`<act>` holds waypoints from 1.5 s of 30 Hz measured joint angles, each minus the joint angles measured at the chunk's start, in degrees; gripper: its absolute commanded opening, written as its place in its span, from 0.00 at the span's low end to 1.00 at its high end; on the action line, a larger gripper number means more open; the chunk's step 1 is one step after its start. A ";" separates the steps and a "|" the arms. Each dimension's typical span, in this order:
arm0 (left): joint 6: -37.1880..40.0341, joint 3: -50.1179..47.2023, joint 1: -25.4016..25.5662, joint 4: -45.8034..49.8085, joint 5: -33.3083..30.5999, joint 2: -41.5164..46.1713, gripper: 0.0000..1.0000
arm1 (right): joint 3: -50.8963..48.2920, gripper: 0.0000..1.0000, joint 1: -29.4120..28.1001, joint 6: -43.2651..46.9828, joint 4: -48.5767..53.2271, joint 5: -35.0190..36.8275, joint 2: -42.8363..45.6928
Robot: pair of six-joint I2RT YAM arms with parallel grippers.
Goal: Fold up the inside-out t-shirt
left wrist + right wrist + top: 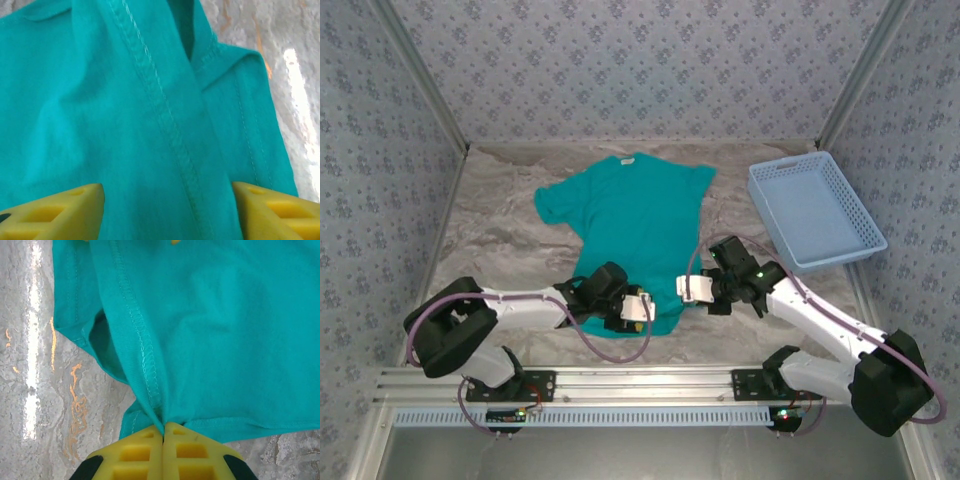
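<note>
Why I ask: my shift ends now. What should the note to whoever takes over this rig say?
Left gripper: open, fingers either side of a seam near the near hem of the t-shirt, nothing gripped.
Right gripper: shut on that hem at the side seam.
T-shirt: spread flat on the table, collar far, hem by the arms; basket far right, apart.
Done: one hem corner pinched. Left: second grip, then every fold.
</note>
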State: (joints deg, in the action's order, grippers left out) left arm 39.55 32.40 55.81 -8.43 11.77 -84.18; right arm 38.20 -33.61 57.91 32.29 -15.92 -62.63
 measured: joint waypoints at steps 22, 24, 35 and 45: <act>-23.04 18.16 -12.04 16.17 3.19 6.75 0.00 | 3.43 0.49 -6.54 -7.87 -0.96 0.20 5.77; -24.70 20.92 -13.07 18.82 6.25 5.40 0.00 | 2.86 0.56 -8.46 -9.64 -3.52 -2.91 9.07; -33.27 29.22 -18.34 27.89 16.17 -1.60 0.00 | -2.99 0.64 -25.73 -27.15 -36.85 -0.04 -9.51; -41.79 34.36 -23.47 30.60 23.02 -6.10 0.00 | -0.70 0.66 -27.45 -49.70 -56.15 22.77 -29.86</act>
State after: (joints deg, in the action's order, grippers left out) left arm -2.24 66.76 32.34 22.17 34.79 -90.28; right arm 37.50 -61.06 8.21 -23.86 6.85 -92.49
